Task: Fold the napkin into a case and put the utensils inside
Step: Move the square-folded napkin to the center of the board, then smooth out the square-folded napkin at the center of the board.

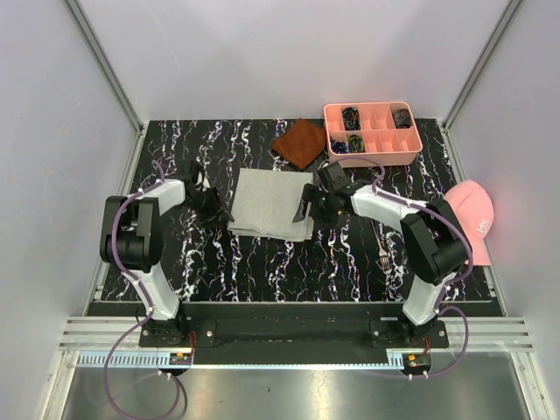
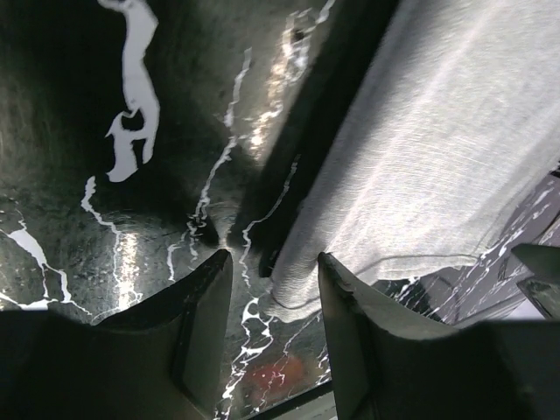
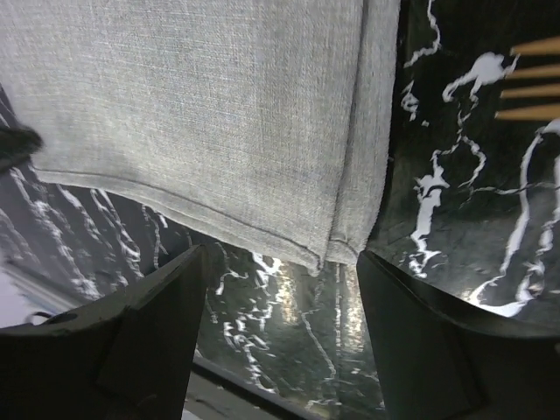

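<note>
The light grey napkin point(image 1: 269, 203) lies flat in the middle of the black marble table, with layered edges at its near side. My left gripper point(image 1: 215, 210) is open at the napkin's left edge; in the left wrist view point(image 2: 273, 293) a napkin corner point(image 2: 293, 293) lies between the fingers. My right gripper point(image 1: 308, 210) is open at the napkin's right edge; in the right wrist view point(image 3: 282, 293) the napkin's hemmed corner point(image 3: 337, 249) lies just ahead of the gap. A silver fork point(image 1: 382, 247) lies right of the right gripper. Gold-coloured tines point(image 3: 529, 79) show at the right wrist view's edge.
A rust-brown cloth point(image 1: 300, 143) lies behind the napkin. A pink compartment tray point(image 1: 413, 149) with small dark items stands at the back right. A pink cap point(image 1: 474, 219) lies at the right edge. White walls enclose the table.
</note>
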Robot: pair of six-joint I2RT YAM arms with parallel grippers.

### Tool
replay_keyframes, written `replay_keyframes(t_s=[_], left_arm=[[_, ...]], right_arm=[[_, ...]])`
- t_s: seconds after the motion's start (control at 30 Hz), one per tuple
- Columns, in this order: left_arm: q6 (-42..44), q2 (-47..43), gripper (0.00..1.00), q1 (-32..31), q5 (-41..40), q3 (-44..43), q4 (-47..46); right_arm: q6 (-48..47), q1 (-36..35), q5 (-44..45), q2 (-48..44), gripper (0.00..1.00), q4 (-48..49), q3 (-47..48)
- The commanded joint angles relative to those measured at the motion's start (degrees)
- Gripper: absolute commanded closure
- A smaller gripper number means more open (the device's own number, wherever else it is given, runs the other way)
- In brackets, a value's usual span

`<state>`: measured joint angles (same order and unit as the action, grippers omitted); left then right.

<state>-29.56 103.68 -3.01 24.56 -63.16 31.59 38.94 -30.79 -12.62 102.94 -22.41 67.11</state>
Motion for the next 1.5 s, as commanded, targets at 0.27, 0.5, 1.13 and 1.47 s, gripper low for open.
replay_keyframes(t_s=[0.27, 0.5, 1.13, 1.47], left_arm=[[-3.66, -4.63, 0.52, -0.86, 1.37, 6.73, -7.6], [-4.63, -6.64, 0.55, -0.86, 0.05, 8.05, -8.21], [-5.16, -8.76, 0.55, -0.86, 0.93, 9.72, -8.48], [-5.16, -8.67, 0.53, -0.95, 1.63, 9.98, -8.83]], right_arm=[[27.5, -0.68, 2.6, -4.68, 0.36, 18.19, -15.34], [34.27, -1.82, 4.88, -6.51, 0.42, 19.25, -19.56], [40.43, -2.7, 4.45, -4.23, 0.57, 24.35, -22.29], [40.87, -2.7, 3.13, -4.23, 0.69, 24.52, -23.08]])
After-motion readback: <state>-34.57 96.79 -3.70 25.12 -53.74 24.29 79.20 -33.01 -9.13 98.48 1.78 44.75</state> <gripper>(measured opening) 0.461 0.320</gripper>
